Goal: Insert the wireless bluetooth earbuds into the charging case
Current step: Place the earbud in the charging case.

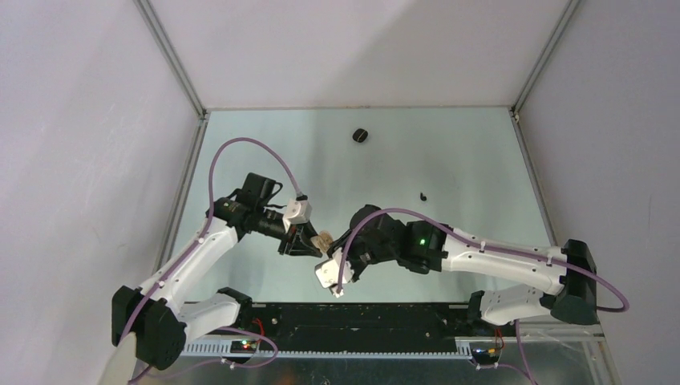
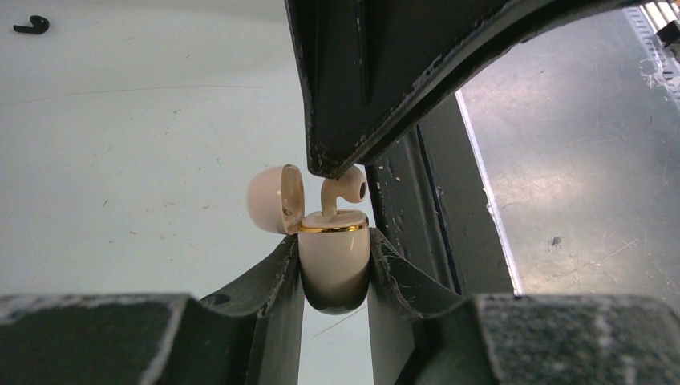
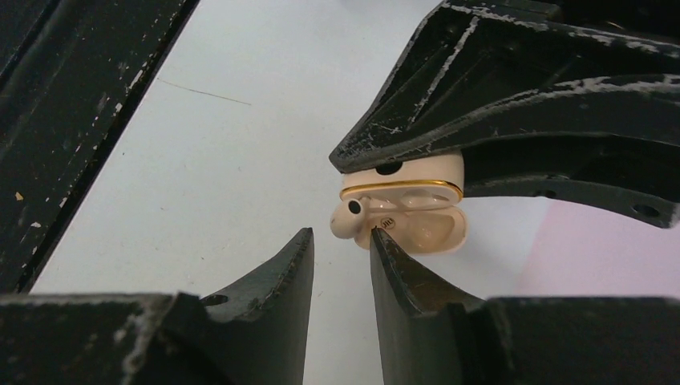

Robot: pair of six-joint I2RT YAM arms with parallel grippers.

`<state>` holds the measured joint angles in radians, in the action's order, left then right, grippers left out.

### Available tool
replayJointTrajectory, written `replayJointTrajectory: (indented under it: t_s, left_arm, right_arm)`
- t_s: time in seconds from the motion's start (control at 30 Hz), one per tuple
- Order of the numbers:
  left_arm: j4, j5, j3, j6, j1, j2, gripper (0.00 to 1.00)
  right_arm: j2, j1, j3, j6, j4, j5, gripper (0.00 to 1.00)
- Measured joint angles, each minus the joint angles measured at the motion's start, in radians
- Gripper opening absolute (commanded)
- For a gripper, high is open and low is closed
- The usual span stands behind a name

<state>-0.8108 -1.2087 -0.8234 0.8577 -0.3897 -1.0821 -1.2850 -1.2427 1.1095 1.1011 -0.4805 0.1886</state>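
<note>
The beige charging case (image 2: 333, 261) with a gold rim is clamped upright between my left gripper's (image 2: 333, 241) fingers, and its lid (image 2: 275, 199) is flipped open to the left. One beige earbud (image 2: 346, 189) stands with its stem in the case and its head sticking out above the rim. My right gripper (image 3: 342, 233) is open by a narrow gap with nothing between its fingers. Its tips sit just short of that earbud (image 3: 350, 218) and the case (image 3: 417, 210). From above, both grippers (image 1: 309, 243) (image 1: 335, 249) meet at the case (image 1: 321, 239). A black earbud (image 1: 422, 195) lies on the table to the right.
A small black round object (image 1: 361, 135) lies at the far middle of the table. The black earbud (image 2: 30, 24) also shows at the top left of the left wrist view. Grey walls with metal rails enclose the table on three sides; a black strip runs along the near edge.
</note>
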Motion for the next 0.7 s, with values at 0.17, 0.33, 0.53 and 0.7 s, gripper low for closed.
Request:
replayJointTrajectory:
  t_s: [0.17, 0.33, 0.53, 0.7]
  left_arm:
    - [0.001, -0.003, 0.000, -0.001, 0.000, 0.000, 0.06]
    - [0.009, -0.008, 0.000, -0.005, 0.003, 0.000, 0.06]
    - [0.023, -0.006, 0.000, -0.012, 0.011, 0.000, 0.06]
    - [0.024, -0.006, 0.000, -0.019, 0.011, 0.000, 0.06]
  right_arm:
    - [-0.016, -0.016, -0.016, -0.001, 0.022, -0.030, 0.35]
    - [-0.021, -0.023, -0.016, -0.010, 0.061, -0.066, 0.27]
    - [-0.027, -0.026, -0.016, -0.034, 0.076, -0.097, 0.20]
    - [-0.028, -0.030, -0.016, -0.050, 0.081, -0.106, 0.20]
